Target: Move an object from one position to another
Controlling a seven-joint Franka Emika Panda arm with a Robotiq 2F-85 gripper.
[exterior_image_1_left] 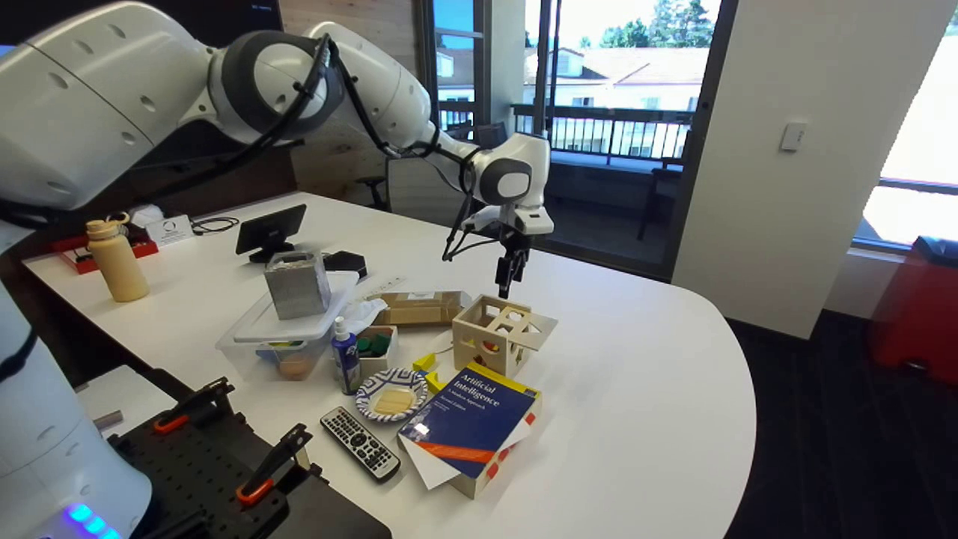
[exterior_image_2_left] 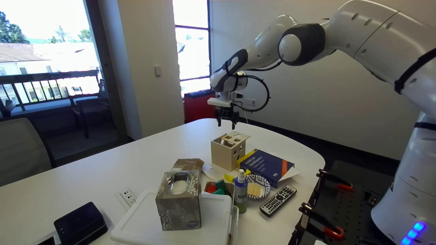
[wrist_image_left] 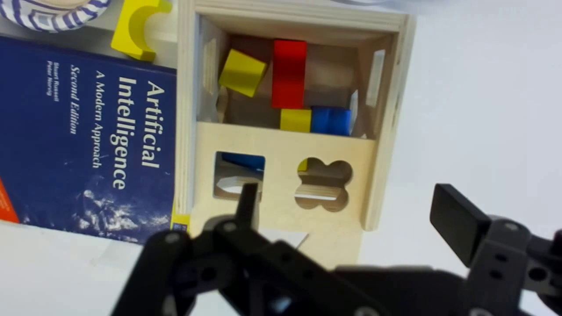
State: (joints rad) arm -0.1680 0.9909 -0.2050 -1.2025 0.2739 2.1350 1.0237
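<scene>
The fingers (wrist_image_left: 459,226), spread and empty, hang near the lid (wrist_image_left: 280,188), likely the target, jutting from the box (wrist_image_left: 186,109) on the worktop (exterior_image_1_left: 636,389). It looks light, stiff, best pinched by its edges.

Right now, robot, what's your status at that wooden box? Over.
Gripper open, empty, raised near wooden box. Blocks visible inside. Lid only partway open, might obstruct reaching in.

The wrist view cuts off the plate (wrist_image_left: 55,23) and book (wrist_image_left: 96,153); the gripper (wrist_image_left: 351,210) covers part of the wooden lid (wrist_image_left: 279,175), which hides some of a blue block (wrist_image_left: 331,120). In both exterior views, print on the spray bottle (exterior_image_2_left: 240,194) is too small to read.
</scene>
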